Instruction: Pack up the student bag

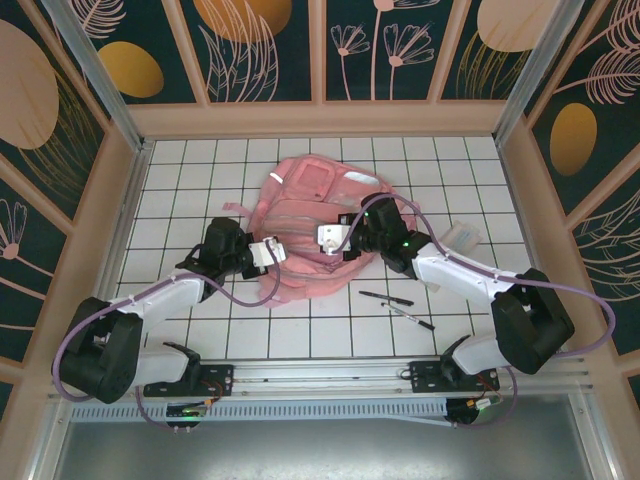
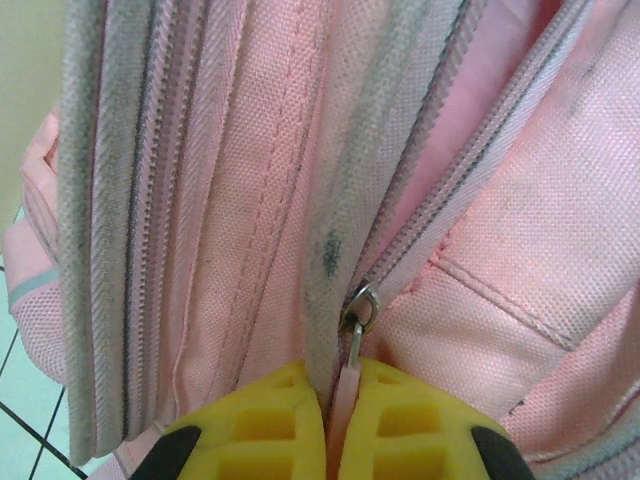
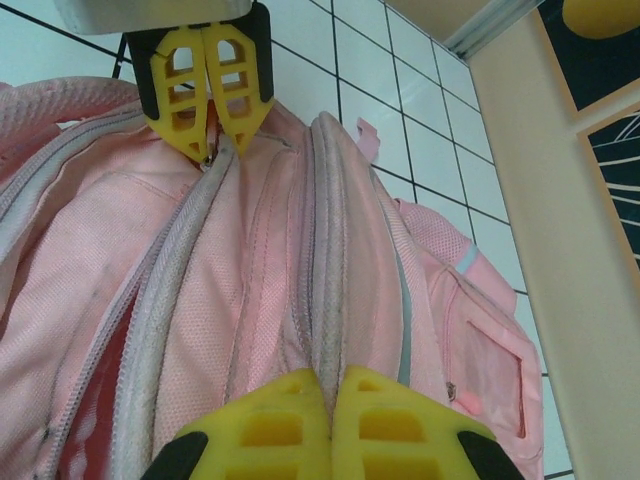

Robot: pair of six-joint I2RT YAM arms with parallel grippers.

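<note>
The student bag [image 1: 310,200] lies flat on the white tiled table [image 1: 180,180], and both arms reach in over its middle from the left and right. The left gripper [image 2: 334,385] is pressed together on the pink zipper pull [image 2: 347,395]. The tab runs down between the yellow fingers, and its metal slider [image 2: 361,303] sits just beyond the fingertips. Ahead of the slider the two grey zipper tapes spread apart, with pink lining showing between them.

The right gripper [image 3: 330,378] faces the left one across the top of the bag, with only a short stretch of pink fabric between them. Its fingers are closed and pinch a raised ridge [image 3: 330,260] of the bag, edged with grey zipper tape, that runs straight away from the fingertips. To the side of this ridge, further from the right gripper, a clear-fronted pocket lies toward the wall. In the right wrist view the left gripper's fingers meet at a point directly over the slider.

Outboard of the right gripper, near the forearm of that arm, one dark pen and one light pen lie on the tiles apart from the bag. Further out on the same side rests what looks like a small clear packet [image 1: 466,236], though it is too small to identify.
</note>
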